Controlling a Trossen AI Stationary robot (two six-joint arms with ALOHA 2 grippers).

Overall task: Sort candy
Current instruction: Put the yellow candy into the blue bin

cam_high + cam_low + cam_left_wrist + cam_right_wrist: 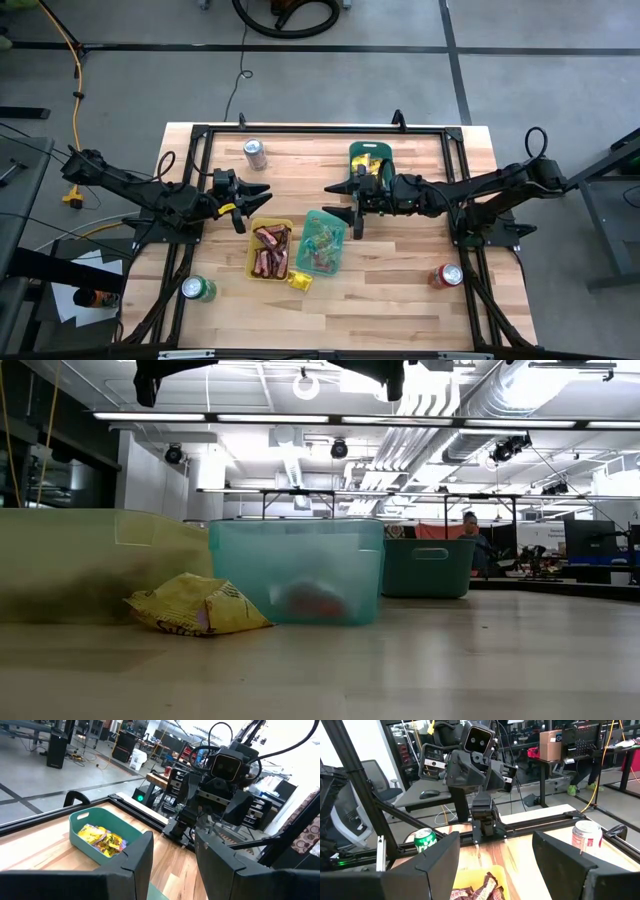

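I'm holding both arms over the bench middle: left gripper spread and empty, right gripper spread wide, empty too. Red-brown bars are lying in the yellow tray, and one yellow packet is sitting just beside it, toward the near edge.

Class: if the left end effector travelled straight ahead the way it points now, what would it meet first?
Probably the right end effector, which faces the left end effector across bare table. Heights are unclear, so it might pass by.
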